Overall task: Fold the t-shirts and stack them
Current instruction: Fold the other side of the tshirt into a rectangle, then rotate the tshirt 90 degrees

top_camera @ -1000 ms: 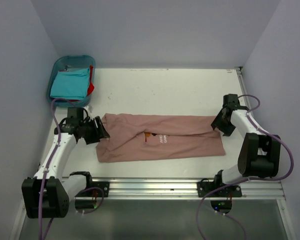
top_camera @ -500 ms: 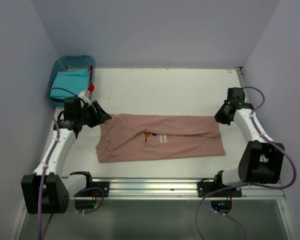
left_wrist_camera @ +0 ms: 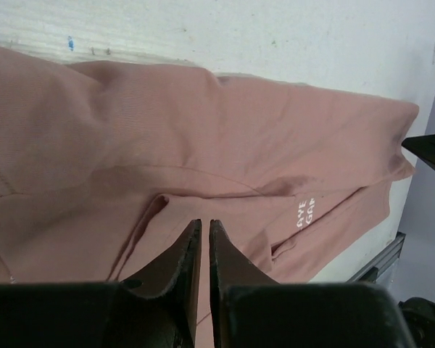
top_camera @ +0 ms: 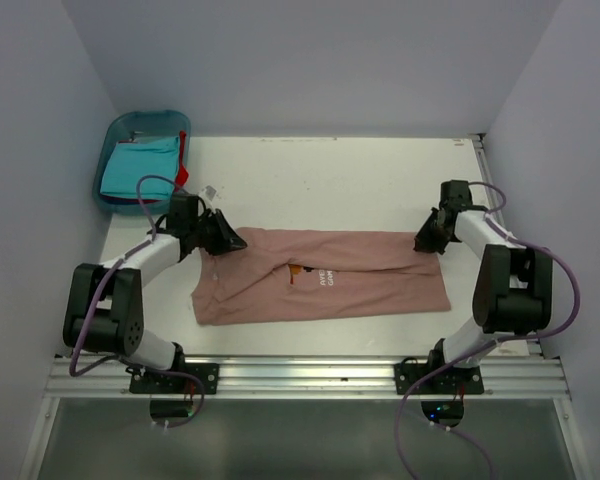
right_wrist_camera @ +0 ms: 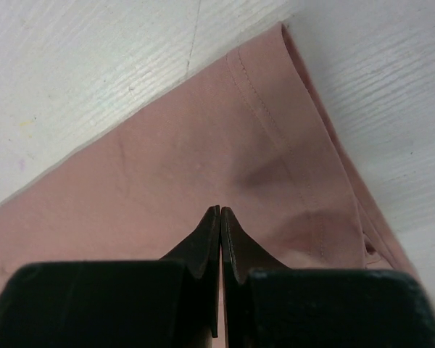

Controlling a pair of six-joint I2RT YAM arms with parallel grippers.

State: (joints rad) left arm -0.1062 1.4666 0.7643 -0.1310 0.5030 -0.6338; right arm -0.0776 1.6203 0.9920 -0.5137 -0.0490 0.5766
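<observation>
The dusty pink t-shirt point(top_camera: 350, 282) lies flat on the white table as a long band folded lengthwise, its white chest text point(left_wrist_camera: 305, 215) showing. My left gripper point(top_camera: 237, 241) rests low over the shirt's upper left end. In the left wrist view its jaws point(left_wrist_camera: 205, 223) are drawn together to a thin slit above the cloth point(left_wrist_camera: 203, 130), with no cloth seen pinched. My right gripper point(top_camera: 421, 243) sits at the upper right corner. Its jaws point(right_wrist_camera: 220, 210) are shut, tips down on the pink cloth point(right_wrist_camera: 167, 181) near the stitched hem. A folded turquoise t-shirt point(top_camera: 138, 168) and a bit of the red one point(top_camera: 182, 177) lie in the bin.
The blue plastic bin point(top_camera: 115, 135) stands at the table's far left corner against the wall. Walls close in the left, back and right sides. A metal rail point(top_camera: 300, 375) carrying both arm bases runs along the near edge.
Both grippers moved inward onto the pink shirt's upper corners. The left one swung up and right from the lower left side, opening wide and then closing. The right one closed. The shirt kept its shape.
</observation>
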